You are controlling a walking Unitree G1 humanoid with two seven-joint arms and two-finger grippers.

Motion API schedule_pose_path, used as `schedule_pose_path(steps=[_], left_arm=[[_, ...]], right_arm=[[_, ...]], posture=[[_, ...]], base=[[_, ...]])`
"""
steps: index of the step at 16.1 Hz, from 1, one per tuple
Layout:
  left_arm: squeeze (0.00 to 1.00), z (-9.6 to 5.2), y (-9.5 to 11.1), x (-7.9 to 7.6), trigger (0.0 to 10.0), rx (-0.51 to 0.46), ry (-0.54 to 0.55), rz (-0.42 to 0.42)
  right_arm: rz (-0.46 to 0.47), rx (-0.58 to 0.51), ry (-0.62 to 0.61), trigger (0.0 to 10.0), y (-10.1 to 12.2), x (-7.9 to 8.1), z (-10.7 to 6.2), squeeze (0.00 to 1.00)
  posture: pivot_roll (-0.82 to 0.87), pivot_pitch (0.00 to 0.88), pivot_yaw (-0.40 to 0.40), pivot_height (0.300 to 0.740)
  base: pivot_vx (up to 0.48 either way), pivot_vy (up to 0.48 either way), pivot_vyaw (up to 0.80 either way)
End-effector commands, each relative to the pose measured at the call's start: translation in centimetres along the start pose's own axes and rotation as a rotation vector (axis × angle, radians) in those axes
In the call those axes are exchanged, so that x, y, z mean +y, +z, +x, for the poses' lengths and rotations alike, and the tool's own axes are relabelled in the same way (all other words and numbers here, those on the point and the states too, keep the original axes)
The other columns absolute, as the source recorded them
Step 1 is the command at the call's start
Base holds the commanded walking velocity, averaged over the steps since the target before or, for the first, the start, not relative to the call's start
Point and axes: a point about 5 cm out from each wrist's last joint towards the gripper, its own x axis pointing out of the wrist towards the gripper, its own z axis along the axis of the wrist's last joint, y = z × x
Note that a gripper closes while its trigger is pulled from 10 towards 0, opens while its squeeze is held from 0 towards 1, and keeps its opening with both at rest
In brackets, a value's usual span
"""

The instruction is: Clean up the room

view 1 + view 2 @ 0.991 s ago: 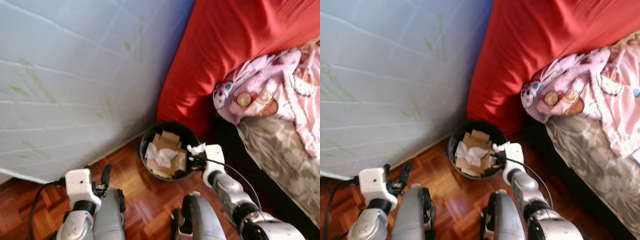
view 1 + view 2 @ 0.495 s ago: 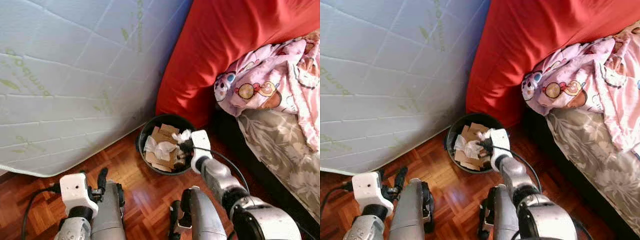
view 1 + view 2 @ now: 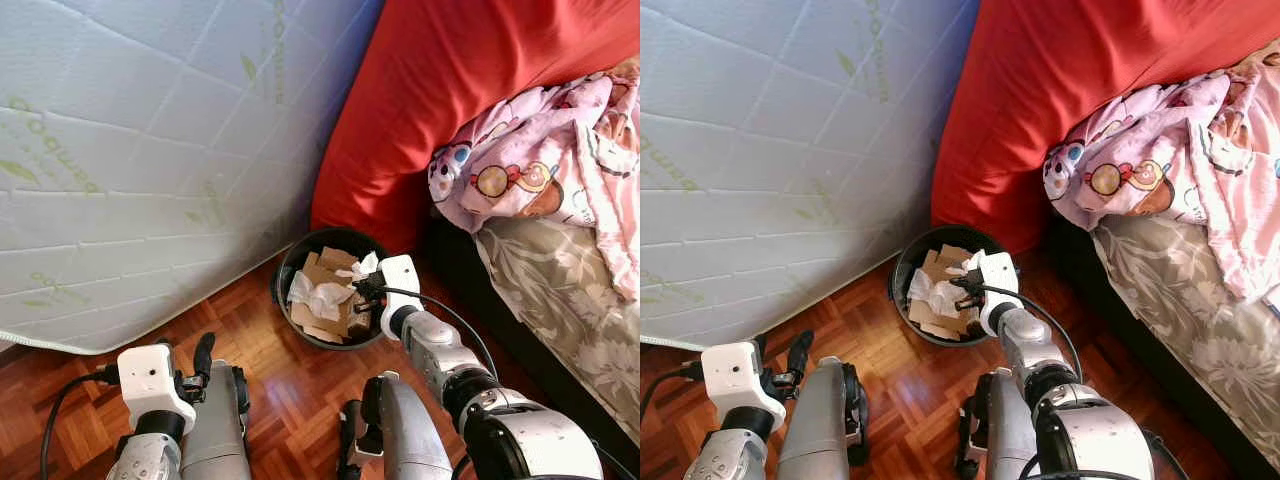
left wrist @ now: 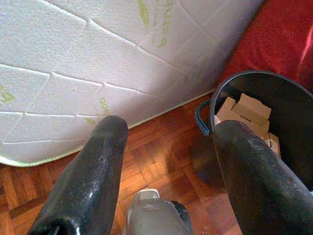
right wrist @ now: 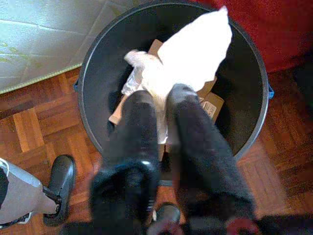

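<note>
Crumpled white paper (image 5: 195, 51) is clamped between the two black fingers (image 5: 193, 132) of the right pincer (image 3: 368, 283), which is positioned directly over the open mouth of a round black waste bin (image 3: 287, 268). The bin stands on the wood parquet floor (image 3: 290, 370), in the corner formed by a white quilted mattress (image 3: 140, 150) leaning upright and a red mattress or cushion (image 3: 440, 90) standing beside it. Inside the bin lie flattened brown cardboard pieces (image 3: 335, 260) and a further wad of white paper or plastic (image 3: 322, 297). The held paper projects beyond the fingertips, above the bin contents; whether it touches them cannot be determined. The right forearm extends from the lower right toward the bin, with a black cable (image 3: 455, 325) running along it. The left pincer (image 3: 203, 358) hangs low beside the robot's left leg, well apart from the bin, with its fingers (image 4: 88, 171) spread wide and nothing between them; its wrist view looks past them at the white mattress, the floor and the bin's rim (image 4: 234, 78). To the right of the bin stands a bed with a floral-patterned cover (image 3: 560, 300), on which lies a bunched pink blanket with cartoon prints (image 3: 540, 170).
</note>
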Motion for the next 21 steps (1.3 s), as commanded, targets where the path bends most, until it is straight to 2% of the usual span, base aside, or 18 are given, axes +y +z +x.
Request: schedule_pose_path(steps=[1,13,14,15,16,17,19,21], left_arm=[[0.00,-0.5,-0.5,-0.1,10.0,0.037,0.001,-0.002],[0.00,-0.5,-0.8,-0.1,10.0,0.049,0.004,-0.002],[0.00,-0.4,-0.8,-0.1,10.0,0.050,0.003,-0.002],[0.00,-0.2,-1.1,0.0,10.0,0.056,0.005,-0.003],[0.00,-0.1,-1.3,0.1,10.0,0.059,0.006,-0.003],[0.00,0.0,-1.9,0.5,10.0,0.080,0.011,-0.005],[0.00,0.4,-3.3,1.0,10.0,0.129,0.003,0.005],[0.00,1.2,-5.4,1.8,10.0,0.198,-0.010,0.028]], right_arm=[[0.022,0.048,-0.007,10.0,-1.6,-0.3,-0.4,1.00],[-0.012,0.092,0.024,10.0,-2.7,-0.2,-0.7,1.00],[-0.012,0.091,0.015,10.0,-2.8,-0.4,-0.8,0.90],[0.014,0.080,-0.020,10.0,-3.1,-1.0,-1.0,0.02],[0.025,0.077,-0.032,10.0,-3.2,-1.2,-1.1,0.00],[0.075,0.066,-0.103,10.0,-4.2,-2.7,-1.9,0.00],[0.159,0.050,-0.232,10.0,-6.4,-5.5,-4.0,0.00],[0.213,0.071,-0.351,10.0,-9.5,-7.8,-6.7,0.00]], posture=[[0.20,0.460,-0.148,0.625],[0.20,0.458,-0.148,0.625],[0.20,0.454,-0.147,0.625],[0.19,0.439,-0.142,0.625],[0.19,0.430,-0.138,0.625],[0.18,0.412,-0.131,0.625],[0.18,0.367,-0.115,0.625],[0.15,0.273,-0.094,0.625]], base=[[0.000,0.000,0.00],[0.000,0.000,0.00],[0.000,0.000,0.00],[0.000,0.000,0.00],[0.000,0.000,0.00],[0.000,0.000,0.00],[0.000,0.000,0.00],[0.000,0.000,0.00]])
